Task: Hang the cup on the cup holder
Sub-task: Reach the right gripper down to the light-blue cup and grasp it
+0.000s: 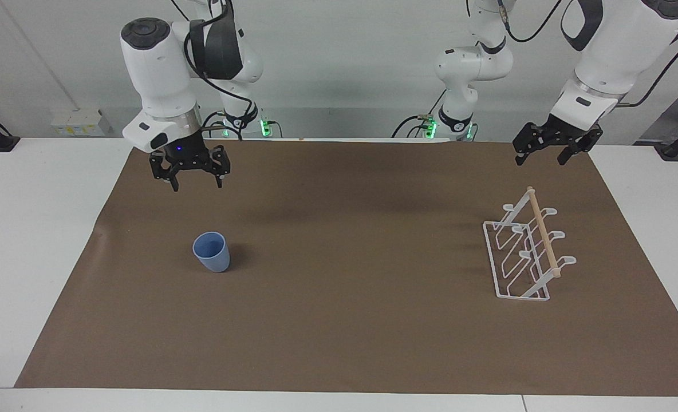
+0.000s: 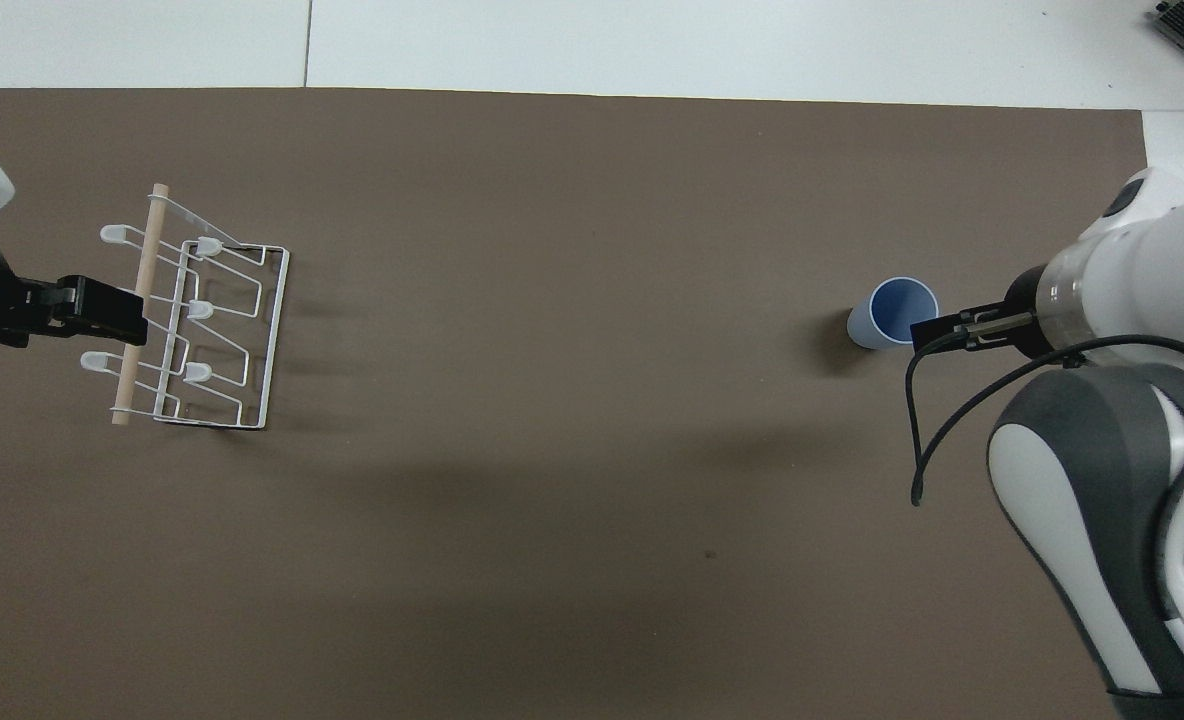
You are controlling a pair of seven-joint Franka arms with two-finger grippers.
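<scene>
The light-blue cup [image 1: 212, 252] stands upright, mouth up, on the brown mat toward the right arm's end; it also shows in the overhead view [image 2: 895, 312]. My right gripper [image 1: 197, 184] is open and empty, raised over the mat by the cup, not touching it; in the overhead view its tip [image 2: 927, 330] meets the cup's rim. The white wire cup holder [image 1: 525, 252] with its wooden dowel stands toward the left arm's end [image 2: 202, 320]. My left gripper [image 1: 540, 161] is open and empty, waiting raised over the mat by the holder [image 2: 102, 310].
The brown mat [image 1: 339, 332] covers most of the white table [image 1: 30, 240]. A black cable [image 2: 937, 420] hangs from the right arm's wrist.
</scene>
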